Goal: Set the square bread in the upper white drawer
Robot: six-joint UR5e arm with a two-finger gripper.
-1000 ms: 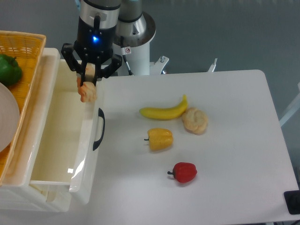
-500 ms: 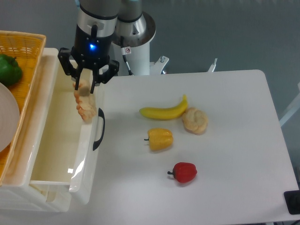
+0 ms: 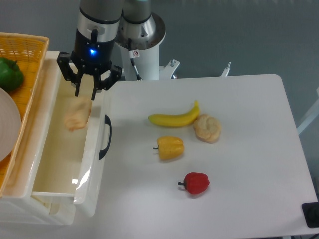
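The square bread (image 3: 77, 117), pale tan and a little blurred, is falling into the upper white drawer (image 3: 92, 149), near its back right wall. The drawer is pulled out at the left of the table, with a black curved handle (image 3: 105, 137) on its front. My gripper (image 3: 85, 92) hangs over the back of the drawer, just above the bread and apart from it. Its fingers are spread and hold nothing.
A banana (image 3: 174, 118), a round pale bun (image 3: 207, 128), a yellow pepper (image 3: 170, 148) and a red pepper (image 3: 196, 182) lie on the white table. A woven orange basket (image 3: 22, 52) at the far left holds a green pepper (image 3: 10, 73) and a white plate (image 3: 7, 124).
The gripper moved left over the drawer and let go of the bread. The bread is dropping from the fingers into the drawer.
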